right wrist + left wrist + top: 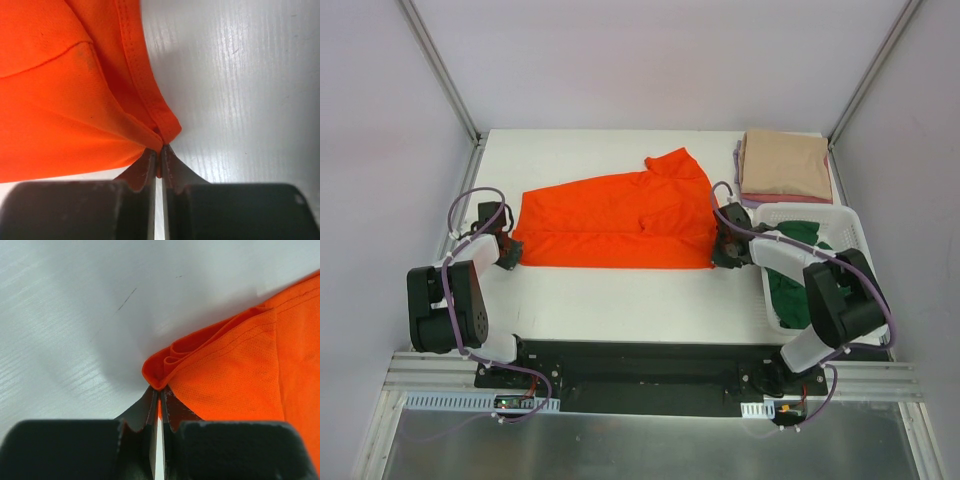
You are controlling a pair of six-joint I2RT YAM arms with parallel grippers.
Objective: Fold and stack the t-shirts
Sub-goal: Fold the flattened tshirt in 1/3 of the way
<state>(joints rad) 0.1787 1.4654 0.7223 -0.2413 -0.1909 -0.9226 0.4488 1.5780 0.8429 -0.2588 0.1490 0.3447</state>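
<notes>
A bright orange t-shirt (615,222) lies spread across the middle of the white table. My left gripper (507,257) pinches the shirt's near left corner (160,372), jaws shut on the cloth. At the shirt's near right corner (162,132), my right gripper (723,255) is shut on the hem in the same way. Folded beige and pink t-shirts (782,165) are stacked at the far right. A dark green t-shirt (788,290) lies crumpled in the basket.
A white slatted basket (850,232) stands at the right edge beside my right arm. Metal frame posts rise at both far corners. The black base rail runs along the near edge.
</notes>
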